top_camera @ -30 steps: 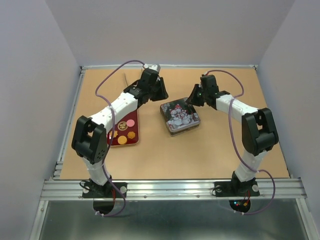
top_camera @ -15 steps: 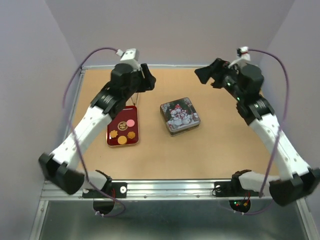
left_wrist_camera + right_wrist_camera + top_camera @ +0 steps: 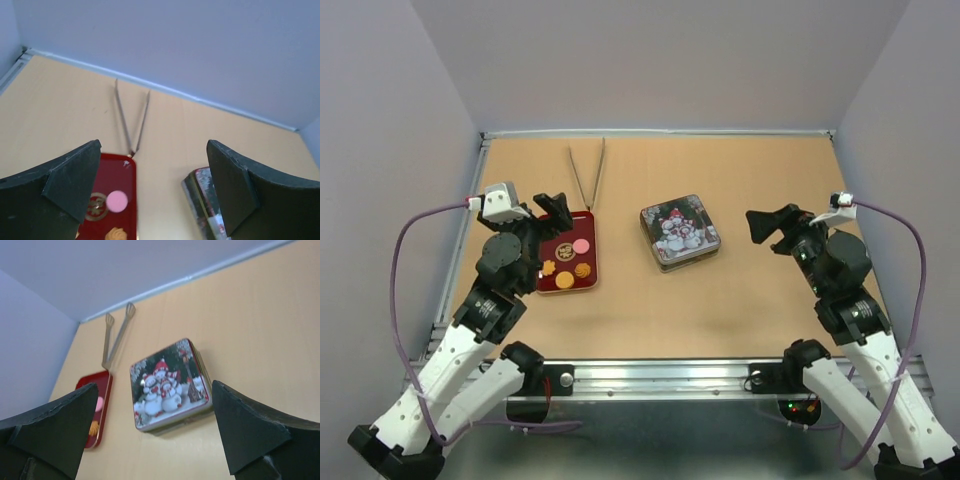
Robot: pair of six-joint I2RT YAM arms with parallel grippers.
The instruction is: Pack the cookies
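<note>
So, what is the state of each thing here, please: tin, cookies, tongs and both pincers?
Tin: lid closed.
Cookies: lying on the red tray, not packed.
Tongs: lying flat, not held.
Left pincer: open, empty.
Right pincer: open, empty.

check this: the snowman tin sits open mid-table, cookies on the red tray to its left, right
Wrong on one point: the snowman tin is closed, lid on, as the top external view shows. It does sit mid-table, with the cookies on the red tray to its left.
</note>
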